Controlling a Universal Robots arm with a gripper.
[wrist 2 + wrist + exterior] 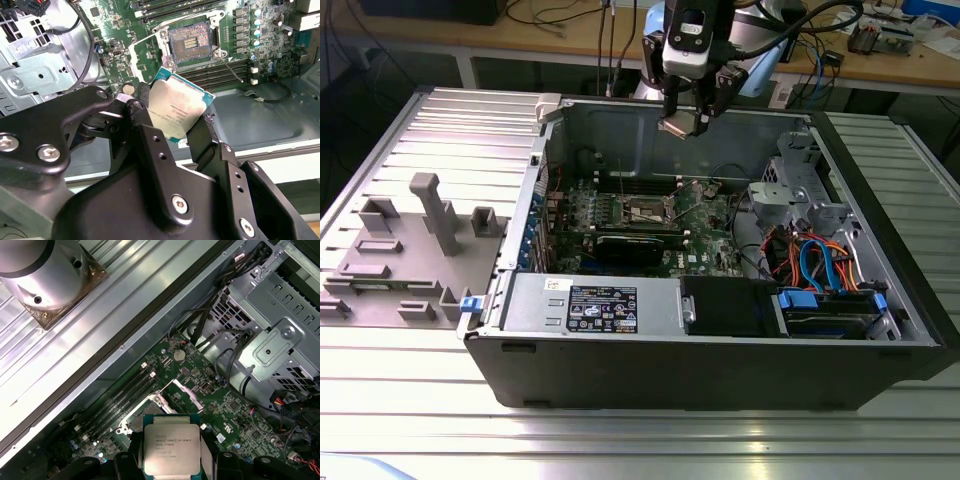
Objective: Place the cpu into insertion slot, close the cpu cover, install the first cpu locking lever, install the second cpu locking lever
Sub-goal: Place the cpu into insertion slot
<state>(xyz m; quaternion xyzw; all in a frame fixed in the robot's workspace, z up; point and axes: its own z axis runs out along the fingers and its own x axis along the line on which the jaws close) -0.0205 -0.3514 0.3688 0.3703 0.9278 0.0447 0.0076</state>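
Open tower computer case [700, 375] lying on side on ribbed aluminium table [620, 440]. Inside: green motherboard [712, 222], long black graphics card [638, 247] across it. Labelled silver power supply [590, 305] along near wall. Silver drive cage [800, 185] toward exterior view's right, blue and orange cables [815, 262] just in front of it. Black memory slots [120, 397] and coin cell battery [179, 354] on board in first wrist view. Grey moulded fixture [420, 250] with upright posts beside case, exterior view's left. Wooden workbench [560, 35] strewn with cables behind.
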